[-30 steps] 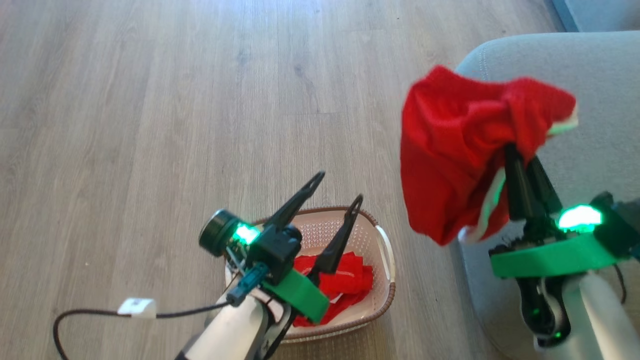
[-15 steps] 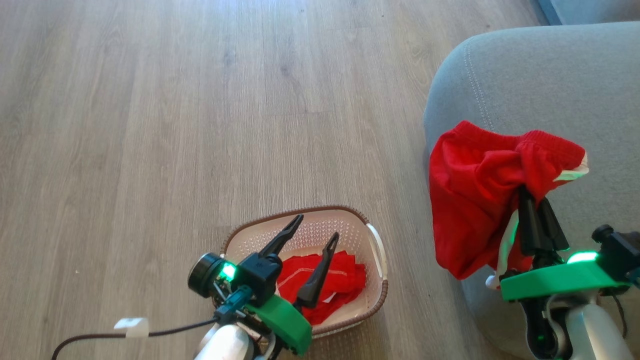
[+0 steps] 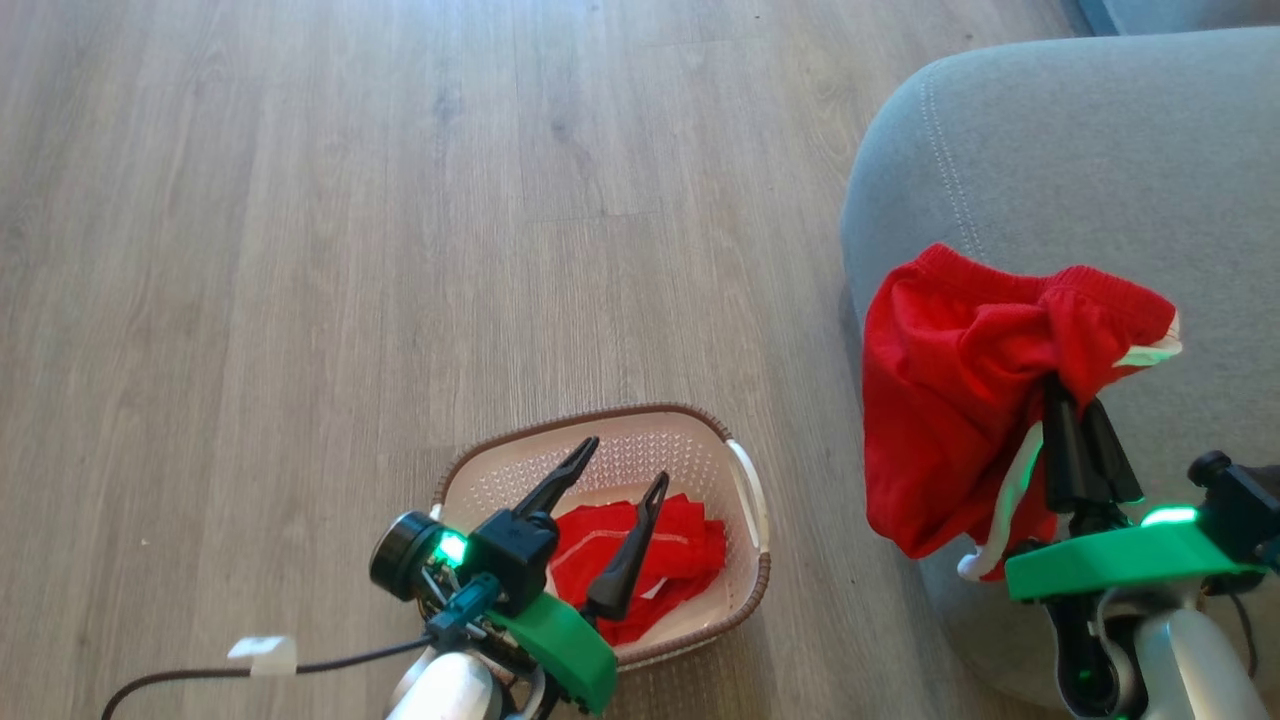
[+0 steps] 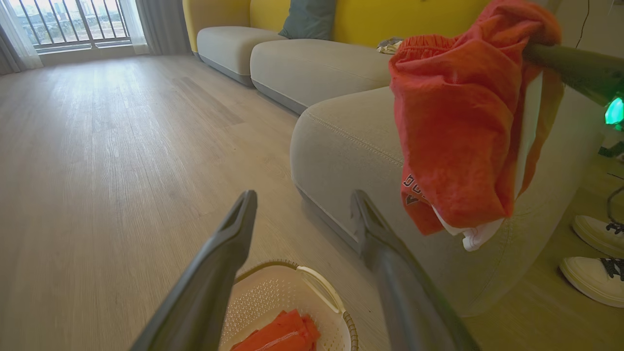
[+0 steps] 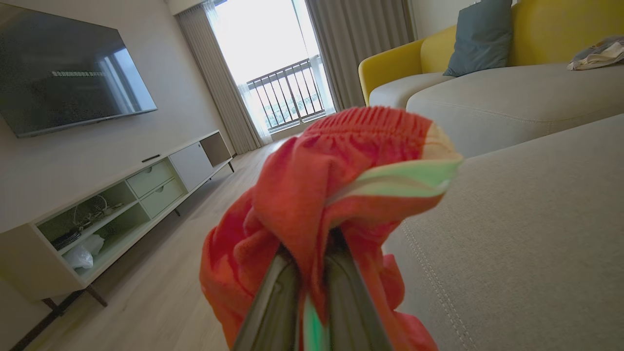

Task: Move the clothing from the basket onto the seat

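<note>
Grey upholstery dominates the right of the head view: the seat [image 3: 1080, 150], its rounded corner jutting over the wood floor [image 3: 300, 250]. Against that corner hangs a red garment [image 3: 940, 400] with a white band. It is pinched in the right gripper [image 3: 1070, 400], whose fingers are closed tight and half buried in bunched cloth. In the left wrist view, most of the fabric dangles beside the seat's flank rather than over the cushion top, and it hangs clear of the floor. Whether it touches the upholstery cannot be told. The basket [image 3: 600, 412] sits on the floor near the seat, with a second red garment [image 3: 680, 540] crumpled inside. The left gripper [image 3: 627, 460] hovers above it, fingers spread wide and holding nothing.

The main hazard appears to be a release at this spot. With the weight hanging outside the edge, the garment would probably slide down the rounded corner to the floor. Cloth is also draped over the closed fingers, so opening them may not free it cleanly. A snagged fold could drag the piece back off the seat as the arm pulls away.
</note>
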